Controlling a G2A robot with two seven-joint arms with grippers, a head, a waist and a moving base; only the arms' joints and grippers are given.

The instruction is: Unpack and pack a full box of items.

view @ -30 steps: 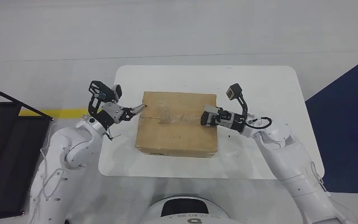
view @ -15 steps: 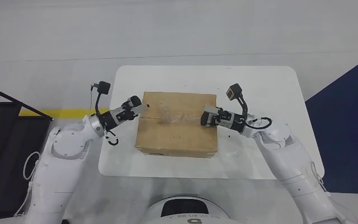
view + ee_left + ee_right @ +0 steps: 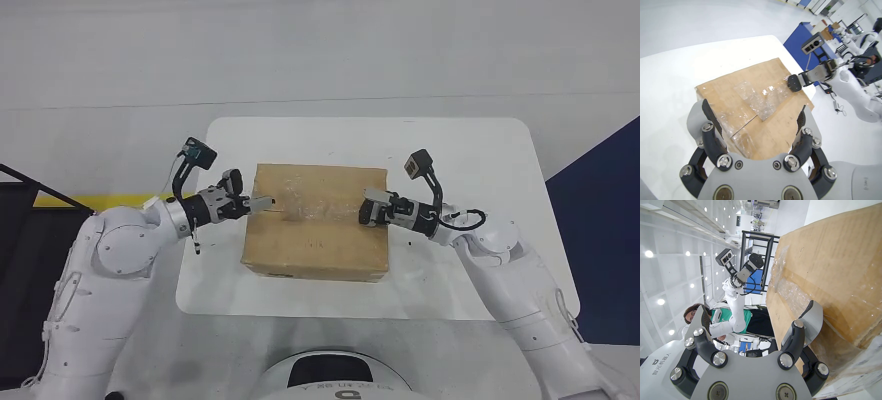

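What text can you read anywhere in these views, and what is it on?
Box top: pen scribbles, not legible.
Label on box side: print too small to read.
White robot body shell: a maker's mark, not quoted.
Left arm: tiny print, unreadable.

White bench (image 3: 470, 150) with rounded corners, on pale grey floor (image 3: 300, 50). Yellow strip (image 3: 70, 200) along the floor off the bench's left side, meeting a black frame (image 3: 30, 270) at the edge. Dark blue panel (image 3: 605, 230) off the right side, apart from the bench. Round ceiling lights (image 3: 649, 253) in the room behind.
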